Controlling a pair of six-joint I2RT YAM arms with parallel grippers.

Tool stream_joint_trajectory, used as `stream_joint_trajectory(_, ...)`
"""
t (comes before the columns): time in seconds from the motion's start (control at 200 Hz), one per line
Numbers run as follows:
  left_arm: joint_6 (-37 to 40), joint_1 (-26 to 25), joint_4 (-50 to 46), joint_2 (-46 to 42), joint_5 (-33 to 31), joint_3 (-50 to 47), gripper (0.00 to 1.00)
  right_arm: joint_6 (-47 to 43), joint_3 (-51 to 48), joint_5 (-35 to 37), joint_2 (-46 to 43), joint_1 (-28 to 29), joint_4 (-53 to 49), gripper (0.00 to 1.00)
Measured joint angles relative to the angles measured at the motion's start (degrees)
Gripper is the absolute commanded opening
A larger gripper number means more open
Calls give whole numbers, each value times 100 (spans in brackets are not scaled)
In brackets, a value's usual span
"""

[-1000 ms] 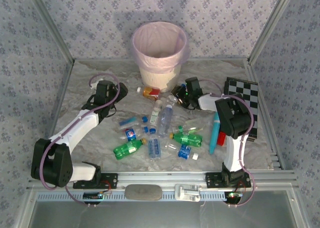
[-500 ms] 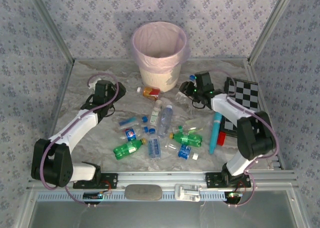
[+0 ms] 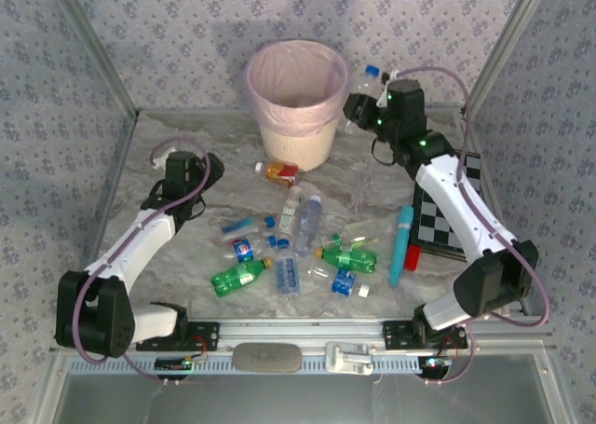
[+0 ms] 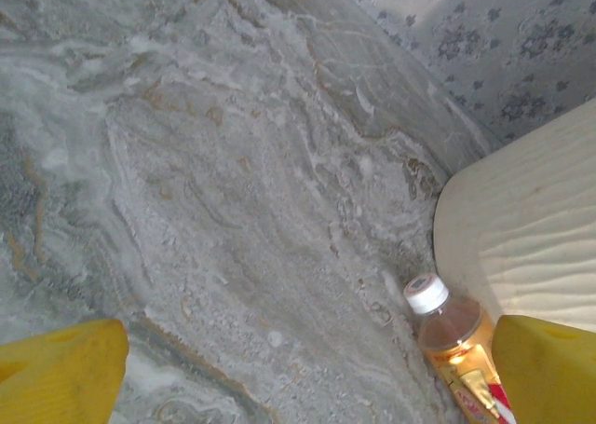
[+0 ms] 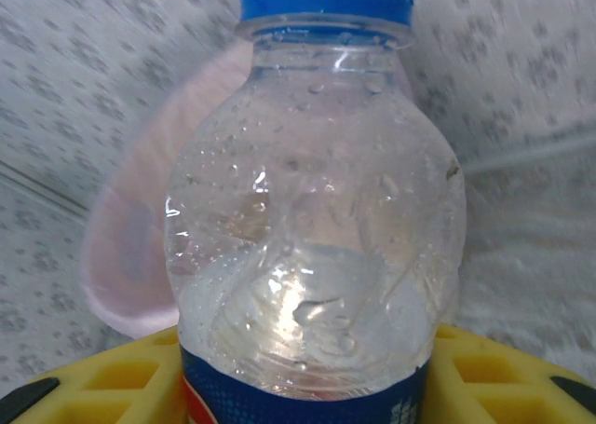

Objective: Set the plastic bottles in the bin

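Observation:
My right gripper [image 3: 370, 104] is shut on a clear plastic bottle [image 3: 366, 86] with a blue cap and blue label, held upright in the air just right of the bin's rim. In the right wrist view that bottle [image 5: 312, 210] stands between my yellow fingers [image 5: 503, 373], with the pink-lined bin [image 5: 130, 256] behind it. The cream bin [image 3: 296, 144] stands at the back centre. Several bottles lie on the table: two green ones [image 3: 237, 277] [image 3: 352, 258], a clear one [image 3: 306, 222], an orange-labelled one [image 3: 279, 170]. My left gripper [image 3: 210, 169] is open above bare table, the orange-labelled bottle [image 4: 456, 335] by its right finger [image 4: 549, 368].
A turquoise stick with a red block beside it lies right of the bottle pile. A chequered board [image 3: 445, 214] sits at the right under my right arm. Metal frame posts [image 3: 102, 61] flank the table, and a rail [image 3: 298, 331] runs along the near edge.
My right arm has lifted the blue-capped bottle from the table beside the bin up to the bin's rim at its right. My left gripper has drifted slightly left and stayed open.

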Motion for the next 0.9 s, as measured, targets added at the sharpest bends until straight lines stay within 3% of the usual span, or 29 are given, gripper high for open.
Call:
stream_joint_trajectory(0.17, -22, 0, -7, -52, 114, -264, 100, -146, 1012, -13, 518, 155, 120, 50)
stream_joint_trajectory(0.38, -15, 0, -17, -234, 243, -313, 100, -240, 2369, -4, 1836, 400, 76, 50)
stream_joint_trajectory(0.65, 125, 13, -31, -588, 267, -494, 100, -341, 4660, 31, 3812, 636, -866, 50)
stream_joint_trajectory(0.775, 199, 48, -68, -610, 323, -575, 100, -323, 5202, 55, 4286, 702, -1172, 51)
stream_joint_trajectory(0.825, 223, 66, -72, -610, 352, -595, 100, -293, 5263, 74, 4382, 719, -1187, 54)
stream_joint_trajectory(0.905, 245, 70, -87, -610, 374, -601, 100, -201, 5331, 96, 4435, 750, -1158, 67)
